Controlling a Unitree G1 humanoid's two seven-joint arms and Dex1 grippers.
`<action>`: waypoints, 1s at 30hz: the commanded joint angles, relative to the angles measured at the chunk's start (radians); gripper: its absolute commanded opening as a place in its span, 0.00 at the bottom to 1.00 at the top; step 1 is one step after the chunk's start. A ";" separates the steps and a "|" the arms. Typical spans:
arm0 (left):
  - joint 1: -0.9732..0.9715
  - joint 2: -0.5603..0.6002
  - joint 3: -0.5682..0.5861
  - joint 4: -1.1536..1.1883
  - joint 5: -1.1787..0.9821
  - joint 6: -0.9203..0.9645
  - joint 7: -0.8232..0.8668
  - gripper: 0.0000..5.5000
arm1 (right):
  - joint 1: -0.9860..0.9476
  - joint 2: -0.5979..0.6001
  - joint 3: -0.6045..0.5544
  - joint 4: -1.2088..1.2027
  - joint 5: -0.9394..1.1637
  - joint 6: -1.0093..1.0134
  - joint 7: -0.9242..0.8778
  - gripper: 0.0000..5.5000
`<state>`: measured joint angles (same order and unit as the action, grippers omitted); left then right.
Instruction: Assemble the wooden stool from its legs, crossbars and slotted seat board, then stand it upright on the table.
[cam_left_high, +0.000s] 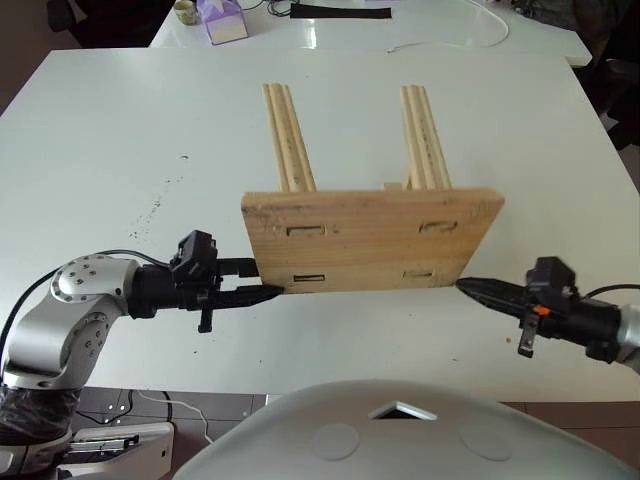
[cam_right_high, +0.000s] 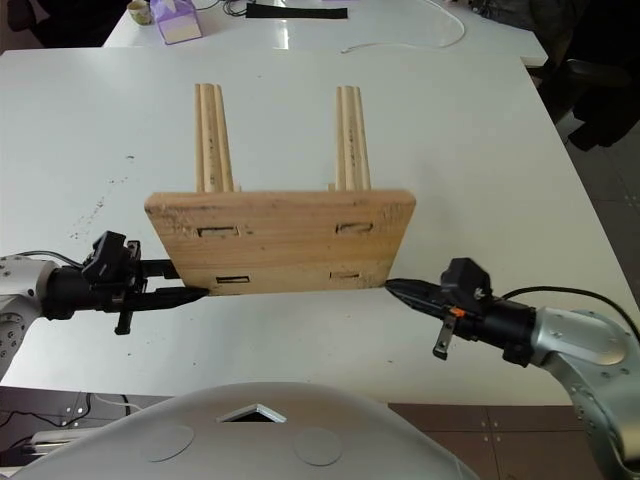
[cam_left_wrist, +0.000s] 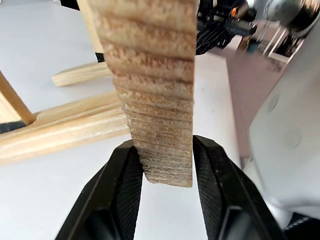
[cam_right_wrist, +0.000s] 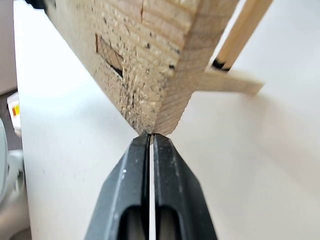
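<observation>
Stool: held tilted, mid-desk.

Board: tilted, its lower long edge raised off the desk, broad face toward the robot; showed four slots in two rows.

Legs: joined to the board's far face in two bundles, one behind its left half, one behind its right half; ran straight away from the board, slanting down toward the desk.

Desk: white, under the board and legs.

Left tool: at the board's lower left corner, clamped on it; black fingers pressed one against each face of the board's end grain.

Right tool: at the board's lower right corner; fingers closed together with nothing between them, tips touching the corner's bottom edge.

Tissue box and cup: far beyond the board, past the leg ends, to the left.
</observation>
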<state>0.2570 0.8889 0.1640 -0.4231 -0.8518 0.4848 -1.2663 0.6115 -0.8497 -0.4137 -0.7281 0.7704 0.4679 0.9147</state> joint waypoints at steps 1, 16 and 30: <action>-0.091 0.025 0.080 -0.134 -0.438 0.227 0.193 0.27 | -0.137 -0.067 -0.233 -0.071 0.448 0.036 -0.004 0.00; -0.121 0.112 0.096 -0.063 -1.120 0.366 0.678 0.27 | -0.159 -0.065 -0.414 -0.046 0.692 0.049 -0.139 0.00; -0.188 -0.009 0.096 0.017 -1.120 0.433 1.061 0.27 | -0.224 0.005 -0.539 0.106 0.783 0.105 -0.338 0.00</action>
<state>0.1504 0.8460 0.2788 -0.4541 -1.9829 0.8750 -0.2836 0.3518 -0.8924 -0.9493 -0.5682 1.5786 0.5632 0.5758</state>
